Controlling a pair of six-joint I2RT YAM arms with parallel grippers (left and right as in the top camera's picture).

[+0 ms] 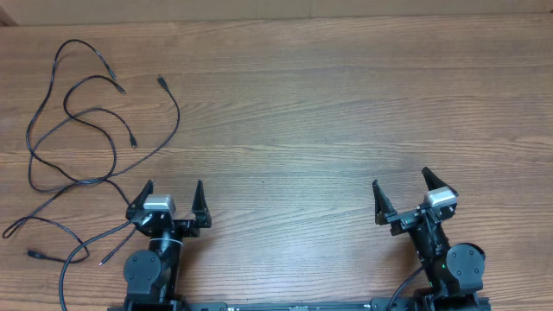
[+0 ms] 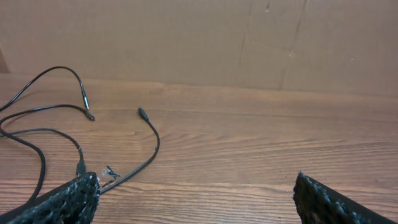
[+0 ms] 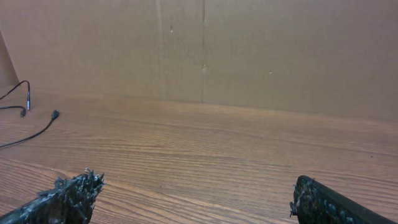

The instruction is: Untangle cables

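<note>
Several thin black cables (image 1: 86,181) lie in a loose tangle on the left part of the wooden table, their loops crossing one another and small plug ends (image 1: 162,82) pointing away. My left gripper (image 1: 173,185) stands open just right of the tangle's near side, with nothing between its fingers. In the left wrist view the cables (image 2: 157,148) run ahead and to the left of the open left gripper (image 2: 196,182), one strand passing by the left fingertip (image 2: 78,190). My right gripper (image 1: 400,178) is open and empty far to the right. From the right gripper (image 3: 193,183), the cables (image 3: 37,132) show only at the far left.
A brown cardboard wall (image 2: 249,43) closes off the far side of the table. Both arm bases (image 1: 151,268) (image 1: 454,263) sit at the near edge. Thicker black arm cables (image 1: 69,268) trail by the left base, close to the tangle's near end.
</note>
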